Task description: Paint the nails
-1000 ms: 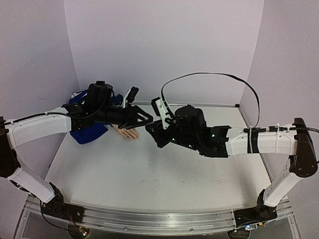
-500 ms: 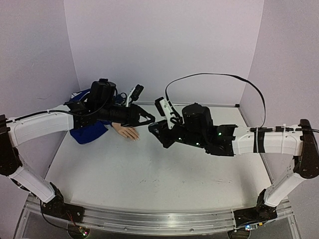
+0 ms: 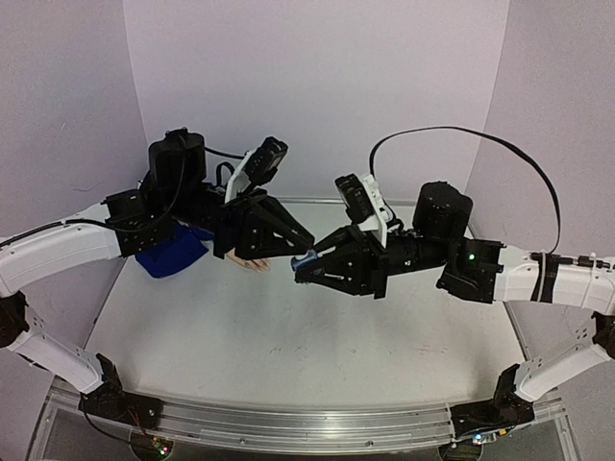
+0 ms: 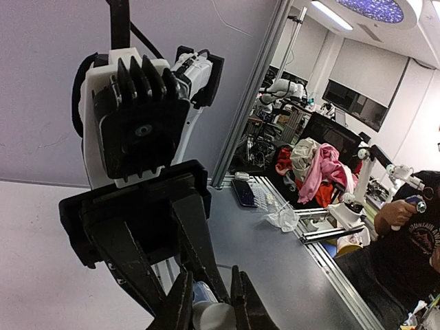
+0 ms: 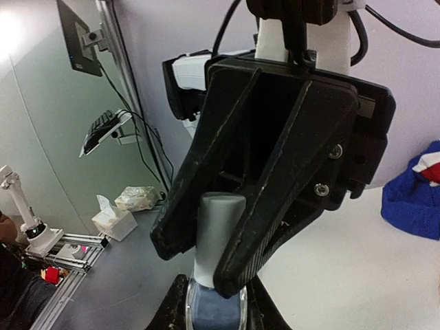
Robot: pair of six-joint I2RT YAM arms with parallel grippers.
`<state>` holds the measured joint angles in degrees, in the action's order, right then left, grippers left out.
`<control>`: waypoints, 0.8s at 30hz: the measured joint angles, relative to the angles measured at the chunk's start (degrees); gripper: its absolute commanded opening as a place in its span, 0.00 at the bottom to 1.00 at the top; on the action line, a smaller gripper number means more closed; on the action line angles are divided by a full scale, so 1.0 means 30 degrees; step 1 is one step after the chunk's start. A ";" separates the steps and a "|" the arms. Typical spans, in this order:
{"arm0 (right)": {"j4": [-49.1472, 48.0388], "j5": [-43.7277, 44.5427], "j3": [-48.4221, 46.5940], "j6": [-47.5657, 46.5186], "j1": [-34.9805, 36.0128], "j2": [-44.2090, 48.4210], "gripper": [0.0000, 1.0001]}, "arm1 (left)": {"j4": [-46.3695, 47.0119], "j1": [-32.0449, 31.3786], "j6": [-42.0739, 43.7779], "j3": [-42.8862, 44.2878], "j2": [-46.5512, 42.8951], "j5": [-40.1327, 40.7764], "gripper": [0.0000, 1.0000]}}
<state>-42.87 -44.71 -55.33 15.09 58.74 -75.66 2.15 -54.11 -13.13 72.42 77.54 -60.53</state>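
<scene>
A small bottle (image 3: 303, 261) with a blue base (image 5: 216, 315) and a white cap (image 5: 218, 234) hangs above the table's middle, between both grippers. My left gripper (image 3: 304, 250) is shut on the cap (image 4: 214, 316). From the opposite side, my right gripper (image 3: 307, 271) is shut on the blue base. The peach mannequin hand (image 3: 254, 262) lies on the table behind them and sticks out of the blue sleeve (image 3: 171, 255). My left gripper partly hides it, and its nails are too small to make out.
The white table (image 3: 288, 346) lies below, with purple walls at the back and sides. The blue sleeve (image 5: 414, 199) with a red and white patch lies at the back left. A black cable (image 3: 452, 144) loops above the right arm.
My left gripper has shut on the bottle's cap. Both arms have risen, and the right arm has swung round so the grippers meet tip to tip.
</scene>
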 measured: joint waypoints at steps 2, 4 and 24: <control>-0.0619 -0.0160 0.0342 -0.0036 0.0146 0.0175 0.00 | 0.0488 -0.0233 0.0073 -0.0007 0.0007 -0.0044 0.30; -0.1137 0.0160 0.0765 -0.0284 0.0138 0.0328 0.00 | 0.0597 -0.0233 -0.0044 -0.0044 0.0051 0.0262 0.53; 0.2011 1.9052 0.0845 -0.4357 0.1144 -0.1144 0.00 | -0.2382 0.2761 -0.6047 -0.0954 0.0444 0.9231 0.62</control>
<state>-36.84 12.45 -52.80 2.02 62.17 -79.09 -4.99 -45.82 -31.27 69.56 78.87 -32.84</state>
